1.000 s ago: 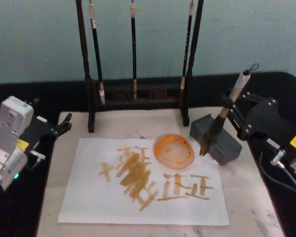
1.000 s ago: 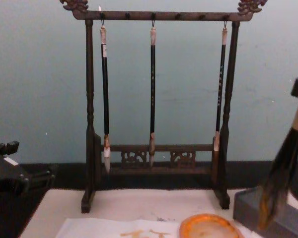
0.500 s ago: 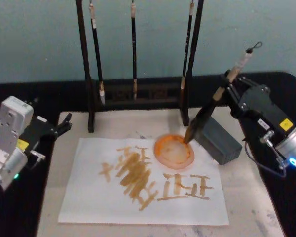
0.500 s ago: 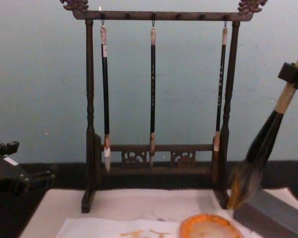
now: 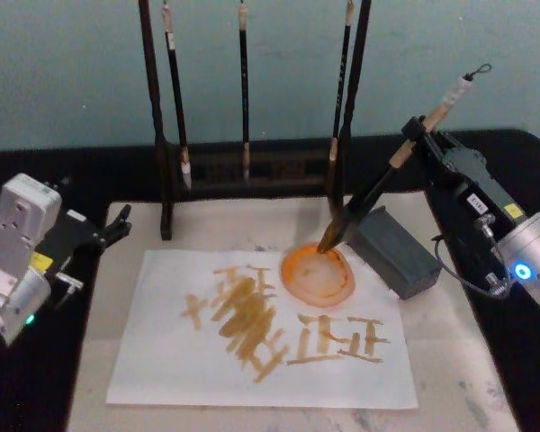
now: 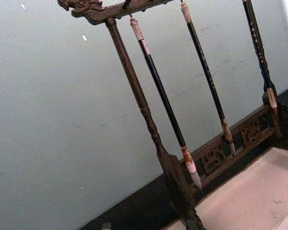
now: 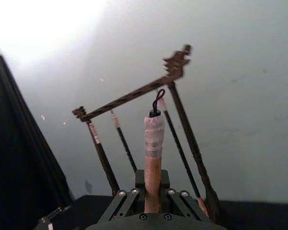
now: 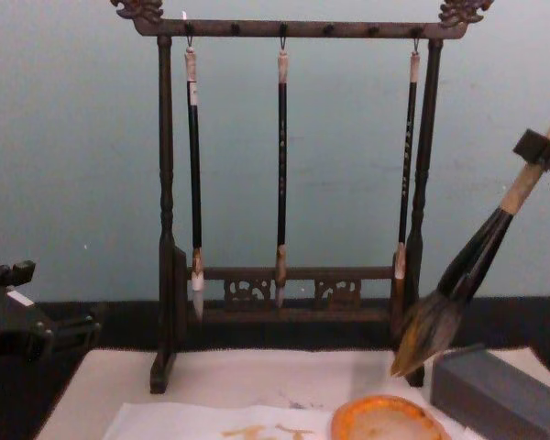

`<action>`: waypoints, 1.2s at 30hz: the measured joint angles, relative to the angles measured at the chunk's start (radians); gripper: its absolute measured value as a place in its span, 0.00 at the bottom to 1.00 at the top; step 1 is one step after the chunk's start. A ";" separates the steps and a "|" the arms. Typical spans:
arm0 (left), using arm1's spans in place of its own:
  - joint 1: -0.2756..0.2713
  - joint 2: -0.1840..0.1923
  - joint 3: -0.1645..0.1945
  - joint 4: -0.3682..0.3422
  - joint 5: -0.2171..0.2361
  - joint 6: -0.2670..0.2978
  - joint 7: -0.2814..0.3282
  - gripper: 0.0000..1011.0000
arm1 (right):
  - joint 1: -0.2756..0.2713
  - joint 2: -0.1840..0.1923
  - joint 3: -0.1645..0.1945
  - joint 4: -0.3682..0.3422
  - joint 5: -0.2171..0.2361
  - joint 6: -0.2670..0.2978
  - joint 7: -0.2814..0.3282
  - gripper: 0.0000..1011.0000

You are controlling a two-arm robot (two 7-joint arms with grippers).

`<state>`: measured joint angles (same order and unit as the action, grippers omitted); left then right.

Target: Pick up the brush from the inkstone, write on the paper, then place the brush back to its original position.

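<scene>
Right gripper (image 5: 413,137) is clamped on the brush (image 5: 384,178) at its tan upper handle, just below the whitish end; shaft tilted, bristles down and toward the robot's left; tip hangs over the far rim of the orange dish (image 5: 318,274), just beside the grey inkstone (image 5: 398,254); cannot tell whether it touches the rim. Paper (image 5: 252,360) lies nearer the robot, dish at its far edge, orange strokes on it already. Left gripper (image 5: 115,227) is parked at the left edge of the felt mat (image 5: 450,360).

Risks, as judged:
1. Grip sits high on a long shaft, so a small wrist tilt swings the tip widely; a stroke may land off the paper or over old strokes.
2. Orange-tipped head is likely loaded; may drip in transit.
3. Pressing too low would splay the bristles or drag the loose sheet.
4. Shaft passes near the right post of the brush rack (image 5: 351,108); a backward swing could knock it.
5. A sloppy return would miss the inkstone and stain the mat.
</scene>
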<state>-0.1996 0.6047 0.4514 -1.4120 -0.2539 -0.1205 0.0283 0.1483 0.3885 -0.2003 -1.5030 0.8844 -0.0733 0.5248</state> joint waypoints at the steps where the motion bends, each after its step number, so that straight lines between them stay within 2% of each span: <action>1: 0.000 0.000 0.000 0.000 0.000 0.000 0.000 1.00 | 0.003 -0.002 0.000 0.007 0.011 0.006 -0.001 0.18; 4: 0.000 0.000 0.000 0.000 0.000 0.000 0.000 1.00 | 0.020 -0.010 -0.005 0.041 0.050 0.030 -0.004 0.18; 16: 0.000 0.000 0.000 0.000 0.000 0.000 0.000 1.00 | 0.058 -0.024 -0.023 0.129 0.133 0.072 -0.013 0.18; 36: 0.000 0.000 0.000 0.000 0.000 0.000 0.000 1.00 | 0.094 -0.044 -0.059 0.227 0.219 0.089 -0.054 0.18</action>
<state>-0.1995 0.6047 0.4514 -1.4120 -0.2539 -0.1205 0.0283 0.2420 0.3450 -0.2594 -1.2761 1.1037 0.0154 0.4707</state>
